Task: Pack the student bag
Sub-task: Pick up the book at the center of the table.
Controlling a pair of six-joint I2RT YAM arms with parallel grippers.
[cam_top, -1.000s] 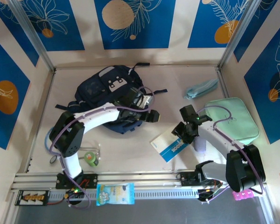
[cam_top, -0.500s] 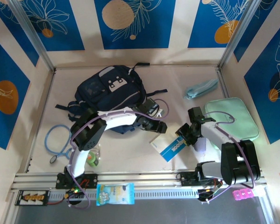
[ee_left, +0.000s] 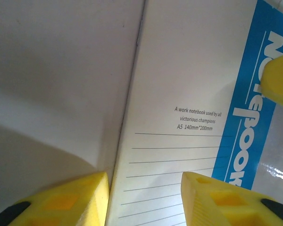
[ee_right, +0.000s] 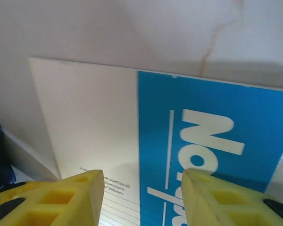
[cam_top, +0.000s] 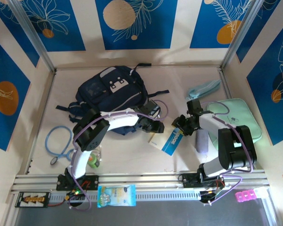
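Notebook (cam_top: pixel 166 140) near student bag (cam_top: pixel 108 87) — mint case (cam_top: pixel 247 115), cable loop (cam_top: pixel 56 141) off to sides

Notebook (cam_top: pixel 170 141): I see it mid-frame.
Mint case (cam_top: pixel 247 113): right edge.
Pouch (cam_top: pixel 203 89): upper right.
Snack packet (cam_top: pixel 116 195): bottom rail.

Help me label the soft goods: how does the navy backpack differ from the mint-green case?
The backpack is navy with a grey-white patch; the case is mint green. The backpack is bulky with straps trailing; the case is a flat rounded rectangle. The backpack lies back-left of centre; the case lies at the right. Both are soft and rest on the table.
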